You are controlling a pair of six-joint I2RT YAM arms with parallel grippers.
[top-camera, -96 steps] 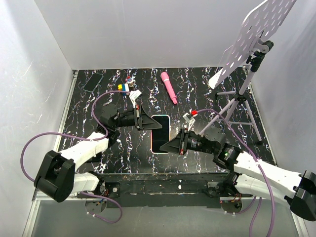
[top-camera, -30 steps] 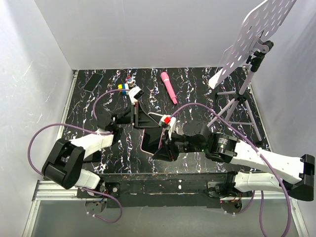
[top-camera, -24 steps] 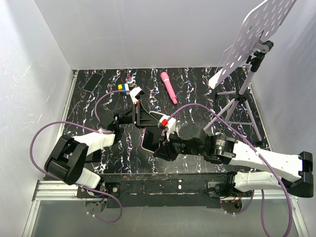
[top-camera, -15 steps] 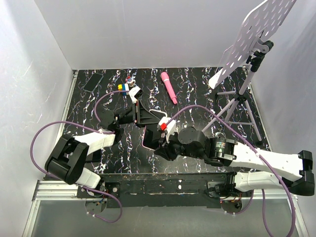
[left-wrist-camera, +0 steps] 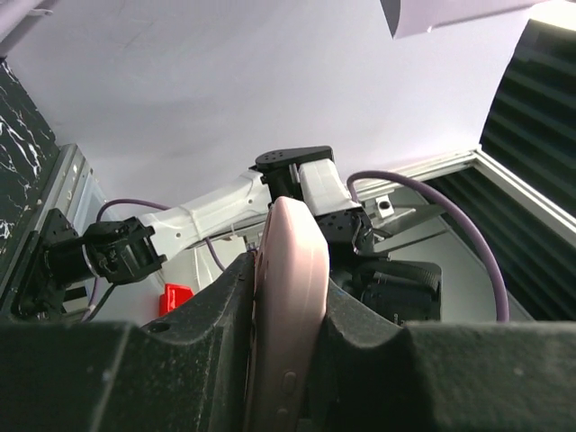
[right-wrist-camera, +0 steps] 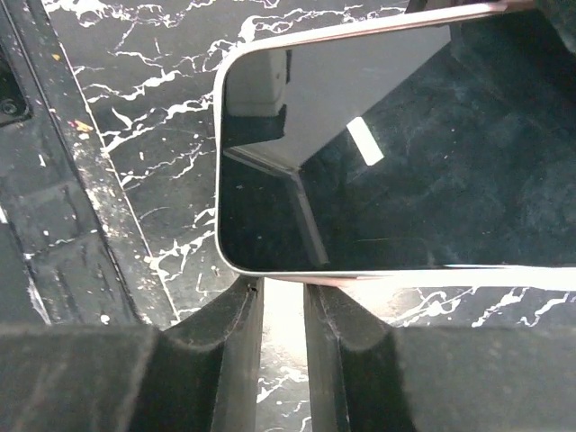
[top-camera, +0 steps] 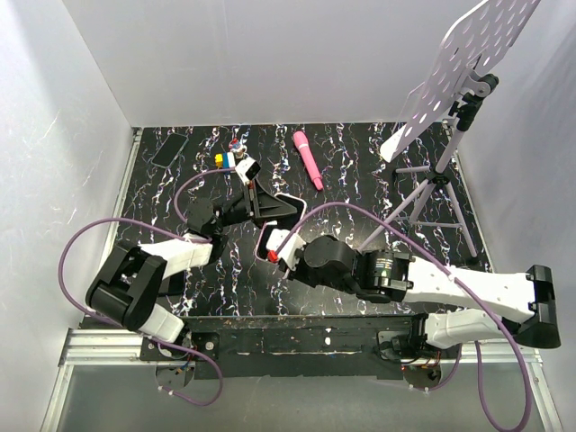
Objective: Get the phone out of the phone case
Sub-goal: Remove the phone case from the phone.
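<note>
With left gripper [left-wrist-camera: 287, 292] clamped on the soft pink phone case [left-wrist-camera: 290, 243] edge-up between its jaws and right gripper [right-wrist-camera: 282, 306] at the case's rim, phone [right-wrist-camera: 360, 171] just ahead, peel bendy rim back gently, minding stiff, slippery glass

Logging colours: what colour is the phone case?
Pale pink phone case, clearest in left wrist view.

White-shelled arms [top-camera: 468, 286] with black joints trail looping purple cables [top-camera: 61, 263].
</note>
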